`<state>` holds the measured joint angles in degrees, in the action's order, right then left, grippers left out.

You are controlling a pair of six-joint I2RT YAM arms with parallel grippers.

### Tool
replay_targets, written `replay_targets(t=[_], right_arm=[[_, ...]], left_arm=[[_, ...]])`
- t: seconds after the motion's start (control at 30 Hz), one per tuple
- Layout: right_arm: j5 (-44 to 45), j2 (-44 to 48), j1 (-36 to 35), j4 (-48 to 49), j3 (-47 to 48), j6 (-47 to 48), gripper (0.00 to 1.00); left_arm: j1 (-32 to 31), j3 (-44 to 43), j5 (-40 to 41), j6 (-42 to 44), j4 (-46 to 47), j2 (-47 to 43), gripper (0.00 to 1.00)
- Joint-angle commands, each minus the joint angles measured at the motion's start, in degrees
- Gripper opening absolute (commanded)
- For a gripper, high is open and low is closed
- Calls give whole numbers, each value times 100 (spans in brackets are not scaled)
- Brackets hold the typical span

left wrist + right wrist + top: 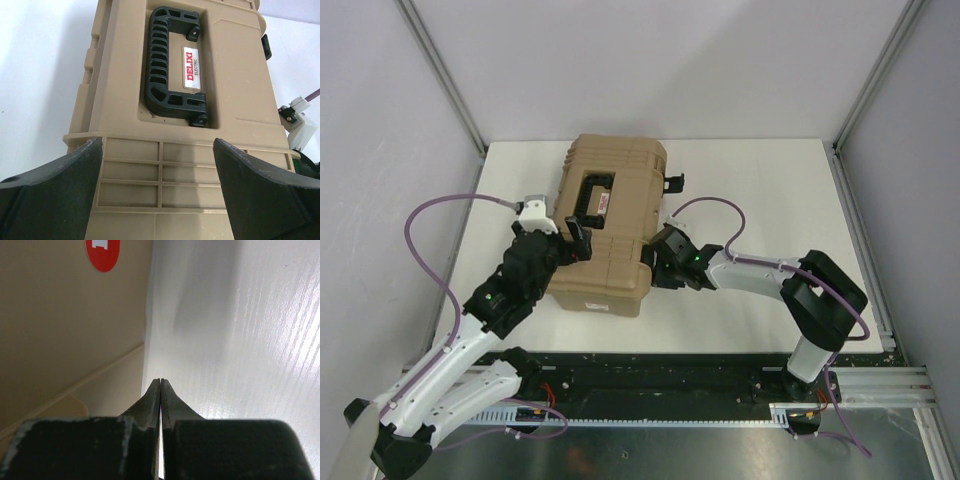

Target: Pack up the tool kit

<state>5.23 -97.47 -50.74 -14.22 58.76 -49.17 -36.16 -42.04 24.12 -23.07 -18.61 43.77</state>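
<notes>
Case (190,170) tan matt ribbed plastic; handle (157,60) black plastic; table (250,340) white, glossy.

I am looking down on a white table (760,200) that is sitting inside an enclosure of pale grey wall panels (670,60). Aluminium posts (440,70) are running up at the back corners. A metal rail (880,383) is lying along the near edge. Soft light is glaring off the tabletop.
</notes>
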Motion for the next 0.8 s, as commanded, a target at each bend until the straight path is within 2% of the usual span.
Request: replay_targets(t=[0.0, 0.2, 0.33, 0.47, 0.6, 0.77], right_arm=[[-354, -167, -132, 1507, 346, -322, 0], [481, 291, -100, 646, 285, -517, 0], [927, 900, 127, 428, -244, -795, 0], [1109, 1625, 441, 337, -791, -902, 8], [1224, 2179, 815, 149, -1011, -904, 27], [775, 2294, 1520, 1015, -1041, -427, 66]], left_arm=[[-247, 675, -1934, -1259, -1521, 320, 91], [-238, 513, -1631, -1166, -1527, 158, 92], [-230, 180, -1328, -968, -1561, 185, 94], [-183, -433, -1049, -622, -1616, 313, 98], [-59, -1103, -975, -248, -1629, 468, 99], [95, -1837, -811, 170, -1613, 914, 99]])
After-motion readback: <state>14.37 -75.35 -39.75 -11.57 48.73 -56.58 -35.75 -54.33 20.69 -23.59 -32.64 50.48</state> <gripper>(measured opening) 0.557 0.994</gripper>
